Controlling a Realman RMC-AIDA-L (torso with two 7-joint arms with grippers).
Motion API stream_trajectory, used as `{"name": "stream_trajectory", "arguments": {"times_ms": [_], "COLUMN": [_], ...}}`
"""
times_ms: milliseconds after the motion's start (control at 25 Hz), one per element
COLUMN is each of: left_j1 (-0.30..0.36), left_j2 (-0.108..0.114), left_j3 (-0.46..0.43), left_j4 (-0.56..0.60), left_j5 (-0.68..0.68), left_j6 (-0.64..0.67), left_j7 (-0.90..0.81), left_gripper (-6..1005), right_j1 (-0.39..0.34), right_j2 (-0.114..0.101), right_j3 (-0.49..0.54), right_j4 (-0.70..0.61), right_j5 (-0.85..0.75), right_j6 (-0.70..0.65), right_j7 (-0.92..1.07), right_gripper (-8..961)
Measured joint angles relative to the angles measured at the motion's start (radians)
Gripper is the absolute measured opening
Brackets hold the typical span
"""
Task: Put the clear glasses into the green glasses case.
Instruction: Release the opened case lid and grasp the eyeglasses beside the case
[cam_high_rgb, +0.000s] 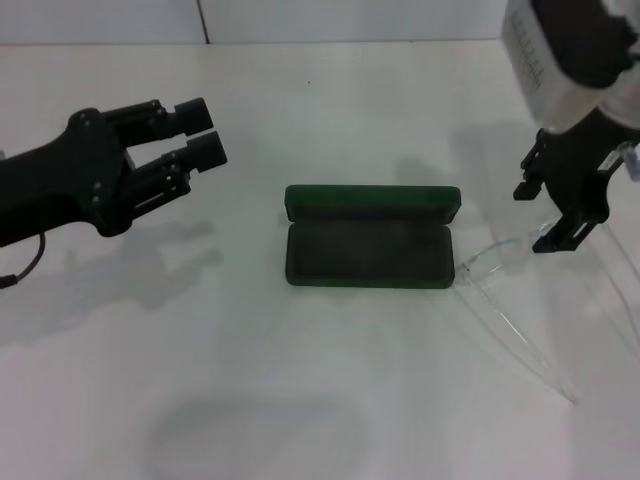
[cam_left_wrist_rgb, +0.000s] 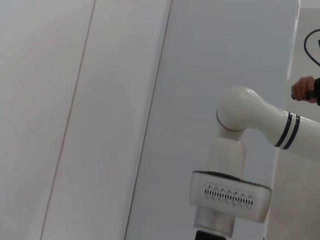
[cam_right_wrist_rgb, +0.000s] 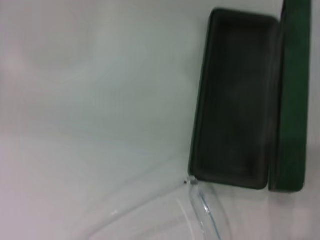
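Observation:
The green glasses case (cam_high_rgb: 370, 247) lies open in the middle of the white table, lid standing at its far side and dark lining showing; it also appears in the right wrist view (cam_right_wrist_rgb: 235, 100). The clear glasses (cam_high_rgb: 500, 262) are just right of the case. The lens slants upward and the long thin arms trail toward the table's front right. My right gripper (cam_high_rgb: 548, 215) hangs over them and is open. One clear end (cam_right_wrist_rgb: 202, 210) sits beside the case's corner. My left gripper (cam_high_rgb: 205, 133) hovers left of the case, open and empty.
A pale wall runs behind the table's far edge (cam_high_rgb: 300, 42). The left wrist view shows the right arm's white link (cam_left_wrist_rgb: 250, 115) against that wall, and a person's hand (cam_left_wrist_rgb: 302, 90) at the picture's edge.

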Motion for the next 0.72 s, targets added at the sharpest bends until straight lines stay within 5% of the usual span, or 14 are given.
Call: {"name": "stream_trajectory", "arguments": {"times_ms": [720], "left_j1": [-0.007], "left_j2": [0.003], "left_j3": [-0.002], "left_j4": [-0.050], "left_j5": [0.007], "left_j6": [-0.007], "left_j7": [0.038], "left_gripper": [395], "right_j1": [0.039], "right_j2": [0.008], "right_j3": [-0.088], "right_j4": [0.208], "right_j5": [0.005], "right_j6": [0.162], "right_j7": [-0.010], "right_gripper": [634]}}
